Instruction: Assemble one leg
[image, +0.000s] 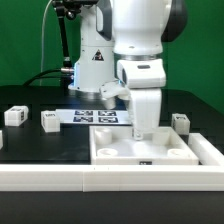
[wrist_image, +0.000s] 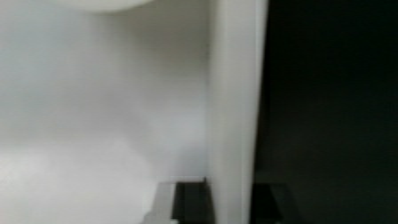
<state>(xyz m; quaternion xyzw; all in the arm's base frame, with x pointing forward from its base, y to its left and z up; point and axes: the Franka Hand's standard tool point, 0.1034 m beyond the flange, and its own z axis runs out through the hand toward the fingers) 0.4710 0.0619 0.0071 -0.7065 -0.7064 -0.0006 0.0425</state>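
Three white legs with marker tags stand on the black table in the exterior view: one (image: 15, 116) at the far left, one (image: 48, 119) beside it, and one (image: 180, 122) right of the arm. None is held. My gripper (image: 146, 130) points down at the back wall of the large white panel (image: 150, 158). In the wrist view my gripper (wrist_image: 231, 205) straddles the panel's upright rim (wrist_image: 233, 100). The dark fingers (wrist_image: 192, 208) stand on either side of the rim and close against it. The panel's flat face (wrist_image: 89, 110) fills one side.
The marker board (image: 100, 116) lies behind the panel near the arm's base. A white ledge (image: 60, 178) runs along the table's front. Black table (wrist_image: 338, 100) lies beyond the rim in the wrist view.
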